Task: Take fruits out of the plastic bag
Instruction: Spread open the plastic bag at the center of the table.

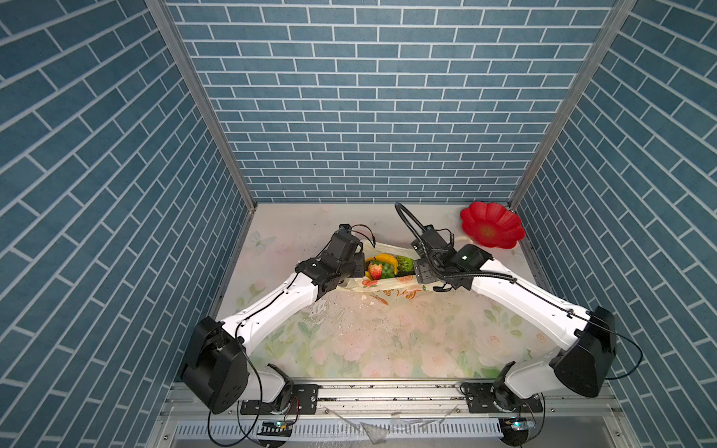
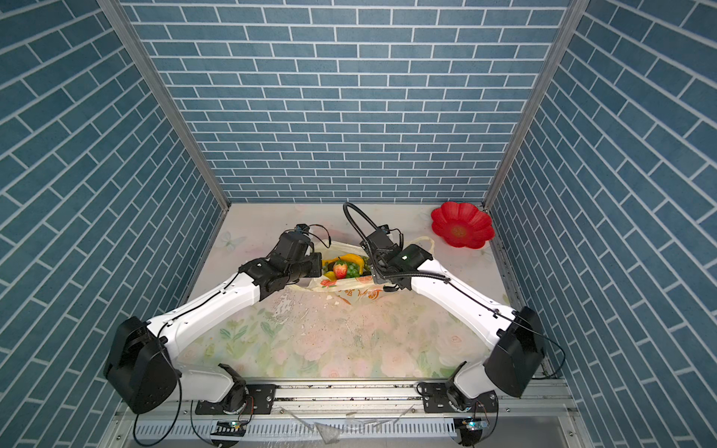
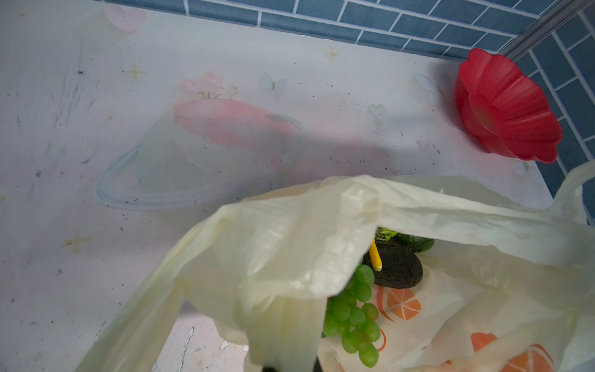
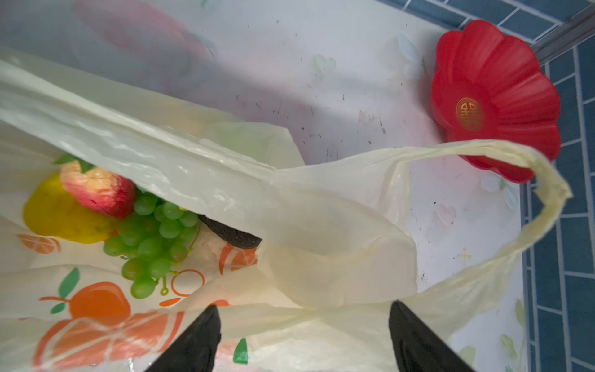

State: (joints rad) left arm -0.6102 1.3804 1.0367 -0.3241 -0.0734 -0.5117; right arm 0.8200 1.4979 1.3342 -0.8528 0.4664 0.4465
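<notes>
Straddling plastic bag [image 4: 322, 225] edge | right hand [image 4: 302, 317] spread | fruits [image 4: 151, 232] inside

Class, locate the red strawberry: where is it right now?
In both top views the strawberry lies inside the open plastic bag, toward its left end, beside the green grapes, with the banana just behind it.
</notes>
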